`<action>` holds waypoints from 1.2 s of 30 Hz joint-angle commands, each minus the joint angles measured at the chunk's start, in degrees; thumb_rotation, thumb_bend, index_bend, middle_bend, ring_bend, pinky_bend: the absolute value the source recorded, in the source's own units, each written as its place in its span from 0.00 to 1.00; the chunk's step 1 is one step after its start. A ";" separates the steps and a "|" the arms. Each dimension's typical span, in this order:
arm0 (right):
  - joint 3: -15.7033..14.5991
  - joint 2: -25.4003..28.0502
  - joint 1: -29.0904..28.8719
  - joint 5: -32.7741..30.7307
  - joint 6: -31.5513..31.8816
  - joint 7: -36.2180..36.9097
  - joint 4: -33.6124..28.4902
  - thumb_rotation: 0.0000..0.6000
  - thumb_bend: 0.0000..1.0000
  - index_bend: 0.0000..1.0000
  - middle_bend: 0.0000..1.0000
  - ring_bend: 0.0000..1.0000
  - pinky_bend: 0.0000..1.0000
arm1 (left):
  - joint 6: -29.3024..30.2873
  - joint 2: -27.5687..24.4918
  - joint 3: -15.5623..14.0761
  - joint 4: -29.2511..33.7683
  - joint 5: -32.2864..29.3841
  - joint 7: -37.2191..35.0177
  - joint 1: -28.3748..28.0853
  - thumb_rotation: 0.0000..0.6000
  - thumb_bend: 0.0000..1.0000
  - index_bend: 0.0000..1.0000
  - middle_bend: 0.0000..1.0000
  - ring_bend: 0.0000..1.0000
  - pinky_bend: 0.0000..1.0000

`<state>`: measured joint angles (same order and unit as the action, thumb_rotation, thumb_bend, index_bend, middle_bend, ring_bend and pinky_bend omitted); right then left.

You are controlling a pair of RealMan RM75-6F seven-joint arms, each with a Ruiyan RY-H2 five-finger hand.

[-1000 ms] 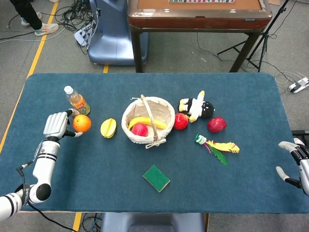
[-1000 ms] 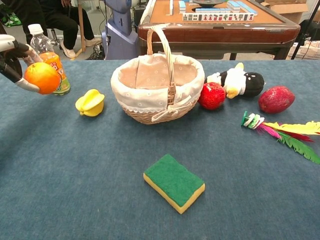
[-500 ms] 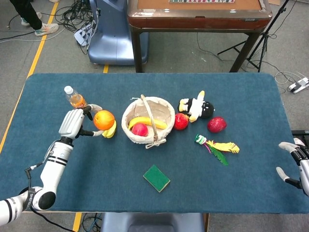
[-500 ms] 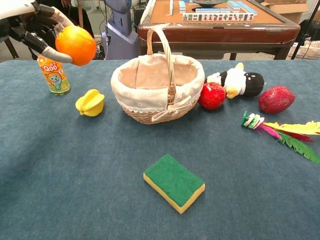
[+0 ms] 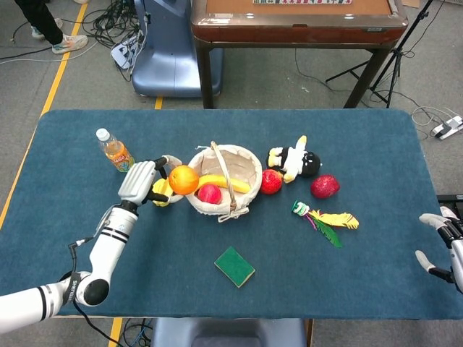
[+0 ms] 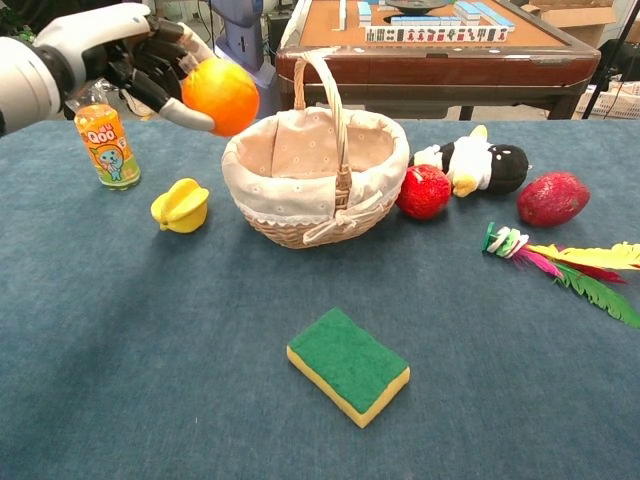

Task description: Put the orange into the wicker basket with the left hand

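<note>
blue counter (image 5: 87, 231). left robot hand (image 5: 142, 182) holding orange (image 5: 184, 179), raised at the left rim of basket (image 5: 239, 163). in basket: banana (image 5: 226, 182), red fruit (image 5: 210, 194). yellow fruit (image 5: 160, 191) partly hidden behind the hand; bottle (image 5: 114, 150) further left. right of basket: red fruit (image 5: 271, 181), plush toy (image 5: 294, 160), dark red fruit (image 5: 325, 186), feather toy (image 5: 325, 219). green sponge (image 5: 234, 267) near front edge. right robot hand (image 5: 441, 242) at far right edge, fingers apart, holding nothing.

Wicker basket with cloth lining (image 6: 300, 215) at table centre, holding a banana (image 5: 230, 182) and a red fruit (image 5: 210, 194). Left: yellow star fruit (image 6: 181, 205), then juice bottle (image 6: 105, 145) farther left. Right: red apple (image 6: 424, 191), plush penguin (image 6: 478, 166) behind it. Near: green sponge (image 6: 348, 365).
</note>
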<state>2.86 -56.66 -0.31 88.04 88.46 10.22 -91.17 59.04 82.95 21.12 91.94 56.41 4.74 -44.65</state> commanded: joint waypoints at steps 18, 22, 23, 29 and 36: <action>-0.14 0.49 0.95 0.04 1.24 1.15 0.51 1.00 0.25 0.27 0.28 0.21 0.24 | -1.09 5.03 0.61 -4.11 -9.59 7.69 -5.30 1.00 0.11 0.13 0.23 0.26 0.32; -0.11 0.49 0.89 0.01 1.11 1.19 0.52 1.00 0.25 0.27 0.28 0.21 0.24 | 0.34 3.78 0.14 -2.74 -9.16 8.19 -4.36 1.00 0.11 0.10 0.18 0.23 0.32; -0.12 0.52 0.86 0.07 1.08 1.18 0.46 1.00 0.25 0.27 0.28 0.21 0.24 | 0.67 3.29 0.02 -2.20 -9.18 8.26 -4.00 1.00 0.11 0.10 0.18 0.23 0.32; 0.06 1.16 0.70 0.42 1.28 0.83 -0.20 1.00 0.25 0.27 0.28 0.21 0.24 | 3.89 -2.79 -2.42 4.12 -9.59 11.30 -0.19 1.00 0.11 0.12 0.18 0.23 0.32; -0.13 0.56 0.47 0.30 0.54 1.05 0.23 1.00 0.25 0.27 0.28 0.21 0.24 | 7.35 -11.76 -7.69 11.77 -7.91 12.70 6.49 1.00 0.11 0.17 0.18 0.23 0.32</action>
<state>2.76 -56.04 0.17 88.37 89.05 11.22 -91.00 64.70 73.24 15.32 101.81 47.37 16.89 -40.29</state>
